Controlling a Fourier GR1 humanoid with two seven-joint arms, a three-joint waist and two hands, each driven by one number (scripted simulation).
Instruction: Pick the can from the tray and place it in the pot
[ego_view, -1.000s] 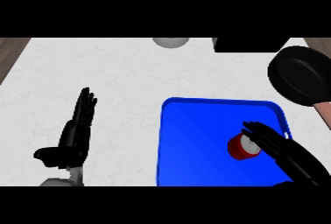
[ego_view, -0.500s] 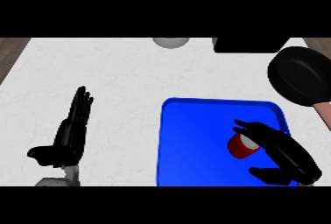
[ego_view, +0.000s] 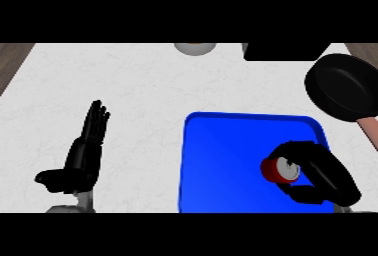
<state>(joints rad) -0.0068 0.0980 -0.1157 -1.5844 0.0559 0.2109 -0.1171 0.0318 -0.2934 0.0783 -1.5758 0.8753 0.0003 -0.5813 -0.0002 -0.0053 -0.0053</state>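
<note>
Curling round the can (ego_view: 275, 170), the right robot hand (ego_view: 328, 172) has it wrapped up. Black fingers come over the far side and more of the hand closes in on the near side, so it's holding the can rather than hovering. You can see the can's red side on the left and a pale round face poking out between the fingers; the rest is hidden by the hand. I can't tell if it's lifted or sitting on the bottom.

All of that is over the right part of the blue tray (ego_view: 221, 165), close to its right rim. The tray sits on the near right of the white surface (ego_view: 148, 90).

Further out, the pot (ego_view: 343, 90) is black and round, at the far right, just past the tray's far right corner. Its pinkish handle (ego_view: 367, 129) runs toward the near right edge.

Way over on the left, well apart from the tray, the left robot hand (ego_view: 83, 155) rests with straight fingers pointing far, holding nothing.

At the far edge there's a grey round thing (ego_view: 195, 48), and to its right a black block (ego_view: 284, 51), both cut off by the view.
</note>
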